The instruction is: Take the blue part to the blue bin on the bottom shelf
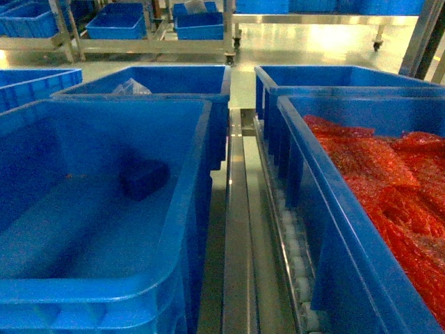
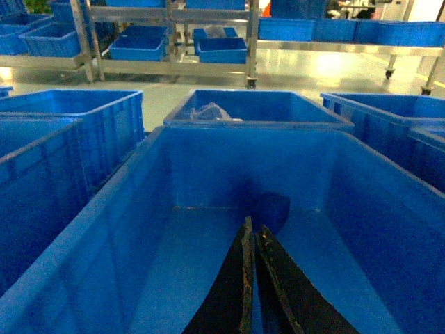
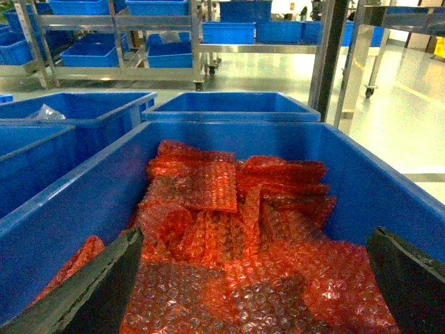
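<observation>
Just ahead of my left tool [image 2: 252, 278], whose jaws are pressed together on nothing, the blue part [image 2: 272, 209] lies on the bare floor of the blue bin [image 1: 186, 202], so I judge the drop done and only the pull-back left. My right tool [image 3: 254, 278] hangs wide open and empty over the neighbouring crate of red netted packs [image 3: 229, 243]. Between the crates run the bottom shelf [image 1: 240, 250] rails, nothing blocking.

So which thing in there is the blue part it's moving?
Find the big blue bin on the left. On its bare floor, toward the back, lies the blue part, a small dark-blue block. Nothing else is in there; the neighbouring crate holds red packs.
</observation>
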### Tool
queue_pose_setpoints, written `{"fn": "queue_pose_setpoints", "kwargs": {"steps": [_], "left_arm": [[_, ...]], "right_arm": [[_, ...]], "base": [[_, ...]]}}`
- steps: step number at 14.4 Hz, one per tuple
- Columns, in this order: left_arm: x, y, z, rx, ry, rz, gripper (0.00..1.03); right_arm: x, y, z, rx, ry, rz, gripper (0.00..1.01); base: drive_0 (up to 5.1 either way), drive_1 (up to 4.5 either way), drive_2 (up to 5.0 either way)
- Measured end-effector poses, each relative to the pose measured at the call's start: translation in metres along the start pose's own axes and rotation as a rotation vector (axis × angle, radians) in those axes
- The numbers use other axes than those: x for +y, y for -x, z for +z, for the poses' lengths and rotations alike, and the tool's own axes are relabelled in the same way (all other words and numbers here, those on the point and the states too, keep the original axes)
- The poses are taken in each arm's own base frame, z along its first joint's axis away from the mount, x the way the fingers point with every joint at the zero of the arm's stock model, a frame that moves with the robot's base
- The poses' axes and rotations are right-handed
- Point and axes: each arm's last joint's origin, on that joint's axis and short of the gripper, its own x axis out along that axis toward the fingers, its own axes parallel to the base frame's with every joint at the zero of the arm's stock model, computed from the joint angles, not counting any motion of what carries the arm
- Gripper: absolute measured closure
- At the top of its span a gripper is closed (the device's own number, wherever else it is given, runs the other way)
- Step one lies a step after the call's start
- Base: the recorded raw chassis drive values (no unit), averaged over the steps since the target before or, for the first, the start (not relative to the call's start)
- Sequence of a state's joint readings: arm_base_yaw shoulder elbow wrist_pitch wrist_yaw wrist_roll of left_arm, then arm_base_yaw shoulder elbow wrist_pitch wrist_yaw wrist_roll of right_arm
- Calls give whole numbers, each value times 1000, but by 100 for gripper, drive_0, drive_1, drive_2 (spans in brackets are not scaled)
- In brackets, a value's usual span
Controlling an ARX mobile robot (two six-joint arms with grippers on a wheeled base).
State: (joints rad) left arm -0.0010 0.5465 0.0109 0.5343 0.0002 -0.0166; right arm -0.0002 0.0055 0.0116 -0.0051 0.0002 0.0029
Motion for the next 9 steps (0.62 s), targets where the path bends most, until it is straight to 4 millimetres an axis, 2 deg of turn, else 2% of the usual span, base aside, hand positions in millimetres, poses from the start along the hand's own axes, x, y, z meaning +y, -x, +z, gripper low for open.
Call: {"fn": "queue_pose_setpoints", "kwargs": {"steps": [9], "left_arm": [[0,15,3,-8,0,0,101]], "right_arm": [[0,0,0,0,0,0,3]], "base": [[0,0,0]]}}
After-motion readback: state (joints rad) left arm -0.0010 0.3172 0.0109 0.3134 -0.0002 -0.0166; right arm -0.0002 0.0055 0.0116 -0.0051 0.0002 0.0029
